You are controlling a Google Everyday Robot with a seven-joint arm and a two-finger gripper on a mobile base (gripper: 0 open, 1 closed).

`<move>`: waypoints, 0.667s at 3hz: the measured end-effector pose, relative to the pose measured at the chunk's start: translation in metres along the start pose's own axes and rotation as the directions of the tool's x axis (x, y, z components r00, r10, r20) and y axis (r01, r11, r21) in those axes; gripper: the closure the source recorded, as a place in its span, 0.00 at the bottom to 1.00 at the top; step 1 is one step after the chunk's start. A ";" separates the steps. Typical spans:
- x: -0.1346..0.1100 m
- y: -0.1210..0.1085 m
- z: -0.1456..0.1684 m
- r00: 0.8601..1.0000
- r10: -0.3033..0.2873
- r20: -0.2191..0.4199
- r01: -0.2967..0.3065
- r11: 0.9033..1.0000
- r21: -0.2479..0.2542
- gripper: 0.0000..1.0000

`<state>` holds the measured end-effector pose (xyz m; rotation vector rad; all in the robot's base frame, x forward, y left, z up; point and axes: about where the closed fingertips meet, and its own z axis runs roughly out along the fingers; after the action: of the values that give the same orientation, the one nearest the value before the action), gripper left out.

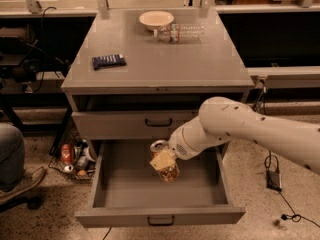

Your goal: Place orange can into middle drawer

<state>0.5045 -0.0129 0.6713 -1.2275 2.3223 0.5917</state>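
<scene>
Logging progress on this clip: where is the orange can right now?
In the camera view, the orange can sits tilted in the gripper, over the open middle drawer, near its centre.

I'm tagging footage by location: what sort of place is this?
Probably a lab or workshop: a grey drawer cabinet, a power adapter on the floor, spare cans in a wire basket. The gripper holds the orange can over the open middle drawer.
</scene>
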 end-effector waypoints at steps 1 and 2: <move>0.036 -0.024 0.042 0.995 0.061 -0.080 -0.059 0.998 0.029 1.00; 0.083 -0.064 0.099 0.973 0.155 -0.168 -0.146 0.987 0.066 1.00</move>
<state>0.5345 -0.0443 0.5341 -1.1251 2.5764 0.4866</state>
